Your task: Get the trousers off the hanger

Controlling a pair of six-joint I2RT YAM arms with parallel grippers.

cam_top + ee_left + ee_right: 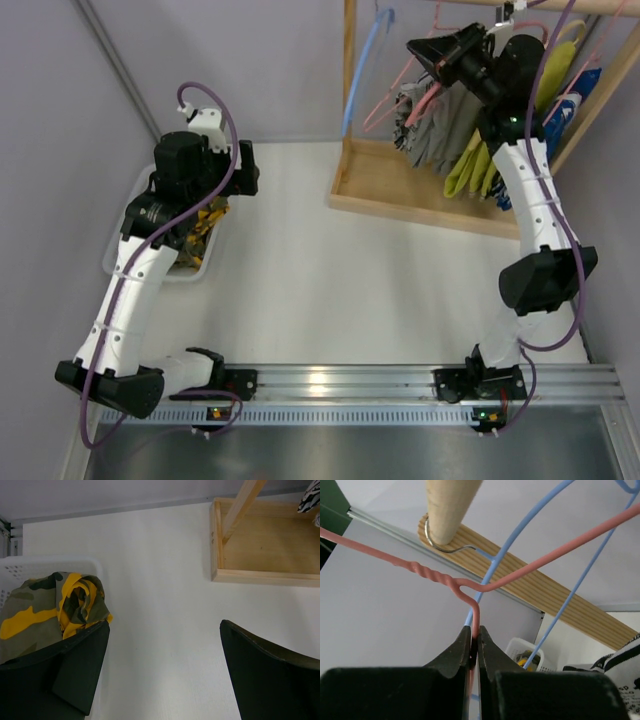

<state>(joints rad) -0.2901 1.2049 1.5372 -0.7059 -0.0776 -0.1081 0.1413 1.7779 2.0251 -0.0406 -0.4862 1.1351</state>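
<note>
My right gripper (475,645) is shut on the thin pink hanger (435,575), pinching the wire just below its twisted neck. The same gripper (420,50) sits high up at the rack in the top view, with the hanger (385,105) sloping down to its left. The trousers (620,662), in a black-and-white print, show at the lower right of the right wrist view and hang beside a plain grey garment (445,125) on the rack. My left gripper (165,645) is open and holds nothing, hovering over the white table beside a basket.
A white basket (30,567) at the left holds olive-and-yellow clothing (50,610). The wooden rack's base frame (265,575) lies at the back right. A light blue hanger (520,535) hooks over the wooden rail (450,505). Yellow-green garments (470,165) hang further right.
</note>
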